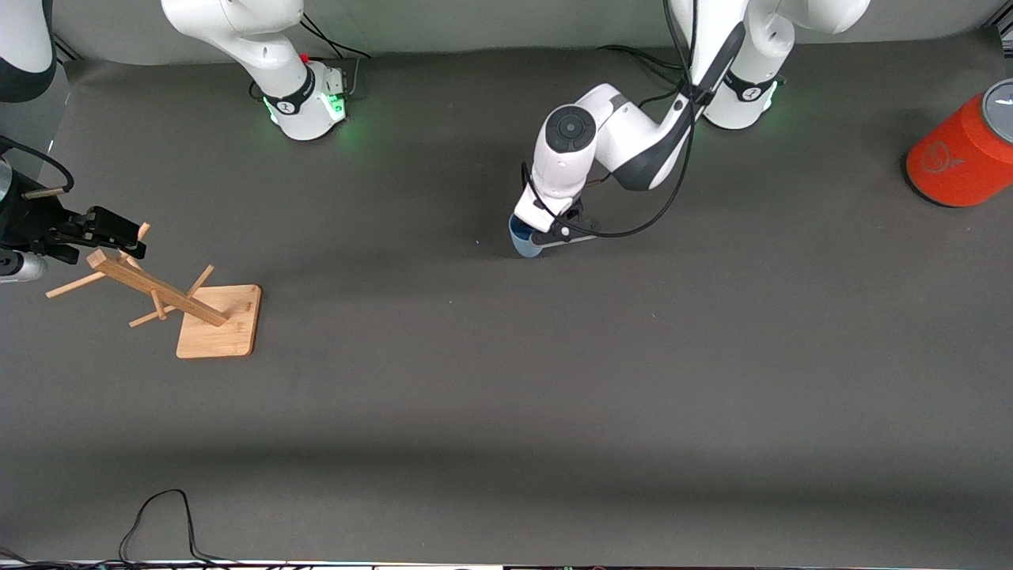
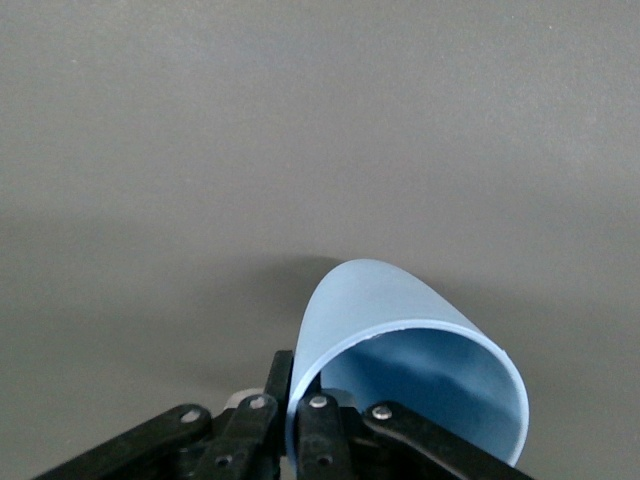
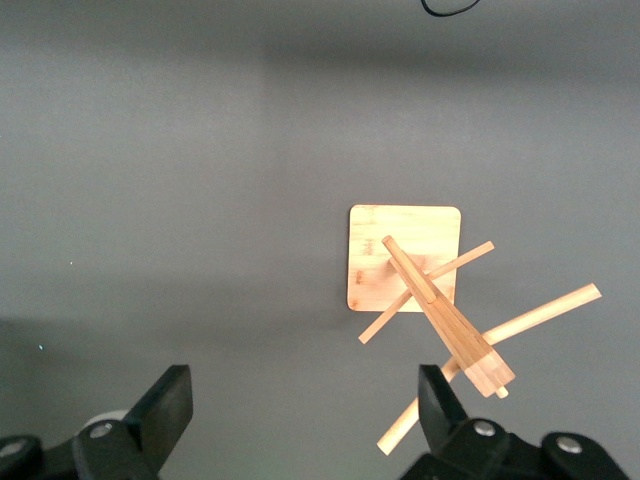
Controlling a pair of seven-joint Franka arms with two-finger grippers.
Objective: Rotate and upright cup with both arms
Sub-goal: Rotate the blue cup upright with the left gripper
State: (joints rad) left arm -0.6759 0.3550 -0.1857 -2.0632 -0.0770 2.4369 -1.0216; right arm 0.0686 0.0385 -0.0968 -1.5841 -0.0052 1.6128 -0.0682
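Note:
The pale-blue cup [image 1: 524, 241] is upright near the middle of the table, under the left arm's hand. My left gripper [image 1: 541, 238] is shut on it. In the left wrist view the cup [image 2: 400, 330] opens toward the camera, and my left gripper [image 2: 297, 405] pinches its rim wall with one finger inside and one outside. My right gripper [image 1: 119, 234] hangs open over the top of the wooden rack at the right arm's end. In the right wrist view nothing is between the fingers of my right gripper [image 3: 305, 410].
The wooden peg rack [image 1: 218, 321] stands on its square base, also seen as the rack [image 3: 405, 255] in the right wrist view. A large orange cylinder with a grey lid [image 1: 961, 162] lies at the left arm's end. A black cable [image 1: 158, 514] loops at the table edge nearest the camera.

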